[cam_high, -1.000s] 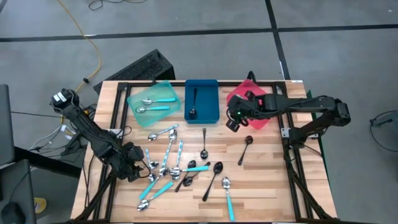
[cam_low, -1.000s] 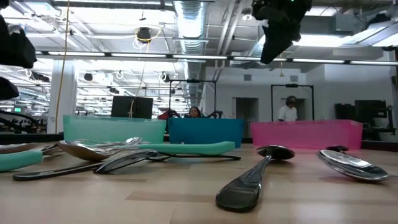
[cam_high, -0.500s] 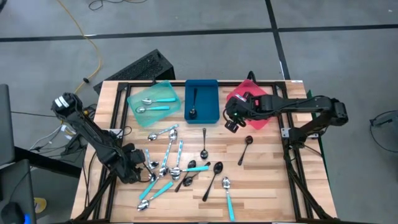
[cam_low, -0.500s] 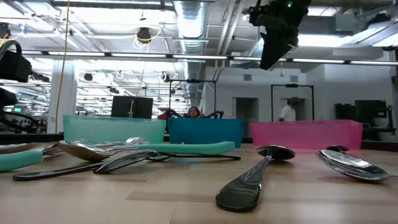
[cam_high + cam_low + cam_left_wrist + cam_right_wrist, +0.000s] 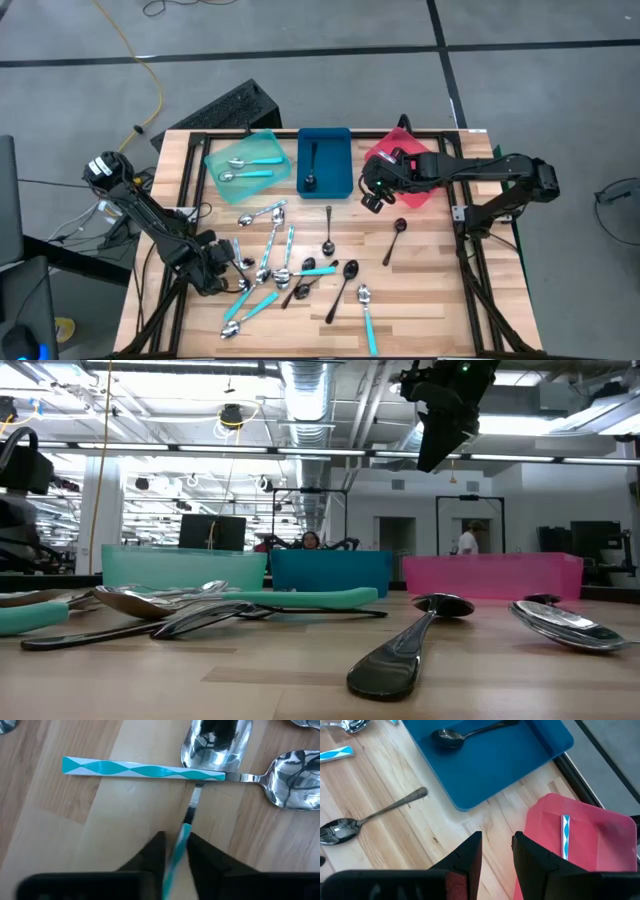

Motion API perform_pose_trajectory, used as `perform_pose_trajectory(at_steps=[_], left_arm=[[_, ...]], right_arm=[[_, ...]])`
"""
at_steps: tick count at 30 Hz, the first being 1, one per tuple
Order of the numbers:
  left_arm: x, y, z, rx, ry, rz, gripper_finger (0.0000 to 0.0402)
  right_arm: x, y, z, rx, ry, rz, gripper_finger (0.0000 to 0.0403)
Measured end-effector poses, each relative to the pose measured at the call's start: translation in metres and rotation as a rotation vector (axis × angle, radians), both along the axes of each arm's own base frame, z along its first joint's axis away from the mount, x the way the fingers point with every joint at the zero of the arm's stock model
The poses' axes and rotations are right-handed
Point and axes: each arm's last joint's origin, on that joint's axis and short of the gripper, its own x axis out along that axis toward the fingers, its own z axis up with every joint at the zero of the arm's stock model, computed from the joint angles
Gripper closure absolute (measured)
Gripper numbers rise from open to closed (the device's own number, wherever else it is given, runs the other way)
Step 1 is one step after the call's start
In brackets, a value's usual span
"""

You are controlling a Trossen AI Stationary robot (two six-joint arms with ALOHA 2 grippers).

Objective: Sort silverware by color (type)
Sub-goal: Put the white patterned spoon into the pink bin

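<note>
Silverware lies loose on the wooden table: teal-handled, black and silver spoons in a pile (image 5: 285,265), with a black spoon (image 5: 394,240) apart to the right. My left gripper (image 5: 214,268) is down at the pile's left edge, shut on a teal-handled spoon (image 5: 192,805). That spoon's bowl (image 5: 215,740) lies beside a second teal-handled spoon (image 5: 145,770). My right gripper (image 5: 374,196) hangs open above the table between the blue tray (image 5: 325,160) and the pink tray (image 5: 580,835), with nothing between its fingers (image 5: 470,855). My left gripper pinches the spoon's teal handle (image 5: 175,852) between its two fingers, which come down at it from above with one on each side. The handle runs forward out of the fingers. The spoon's neck and bowl still lie among the other spoons on the table.
The teal tray (image 5: 240,152) at the far left holds two teal-handled spoons. The blue tray holds a black spoon (image 5: 465,734). A teal-and-white handle (image 5: 565,837) lies in the pink tray. Bare wood lies along the table's right side (image 5: 430,290).
My left arm has shifted a little at the left edge of the spoon pile. My right gripper has hardly moved, staying high. No spoon has visibly moved.
</note>
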Motion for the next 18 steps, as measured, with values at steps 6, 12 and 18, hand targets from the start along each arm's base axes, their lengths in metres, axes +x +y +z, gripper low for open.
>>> perform_pose_trajectory(at_steps=[6, 12, 18], left_arm=[[0.001, -0.001, 0.0, -0.007, -0.034, 0.05, 0.0392], [0.012, -0.008, 0.01, 0.009, -0.153, 0.068, 0.0398], [0.021, -0.011, 0.018, 0.051, -0.318, 0.099, 0.0399]], right_arm=[[0.0, 0.0, 0.0, 0.0, -0.002, 0.0, 0.0272], [0.001, 0.0, 0.001, -0.001, -0.017, 0.0, 0.0272], [0.005, 0.0, 0.003, -0.005, -0.064, 0.0, 0.0272]])
